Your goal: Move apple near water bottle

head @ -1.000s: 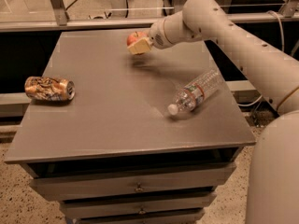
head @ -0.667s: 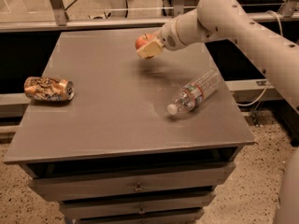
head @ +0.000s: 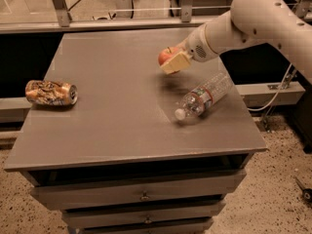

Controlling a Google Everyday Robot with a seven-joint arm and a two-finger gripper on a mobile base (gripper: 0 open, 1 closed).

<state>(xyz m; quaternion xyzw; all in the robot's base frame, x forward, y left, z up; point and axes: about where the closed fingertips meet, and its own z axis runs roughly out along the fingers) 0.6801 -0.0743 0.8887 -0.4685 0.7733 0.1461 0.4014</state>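
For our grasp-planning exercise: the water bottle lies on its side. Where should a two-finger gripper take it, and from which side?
Probably best to take the water bottle across its labelled middle, from above, fingers crosswise to its long axis: it lies flat and diagonal, leaving both round sides free. The gripper, above the table just behind it, is shut on the apple.

I take this for a robotics lab or workshop, not a home. The work surface is a plain grey cabinet (head: 112,121) with drawers (head: 136,194) below its front edge, standing on a speckled hard floor (head: 278,194). Beyond the far edge stand bare metal posts (head: 59,6), and a loose cable (head: 280,89) hangs past the right edge. My gripper (head: 171,61) hovers over the far right part, clamped on the apple (head: 165,56).
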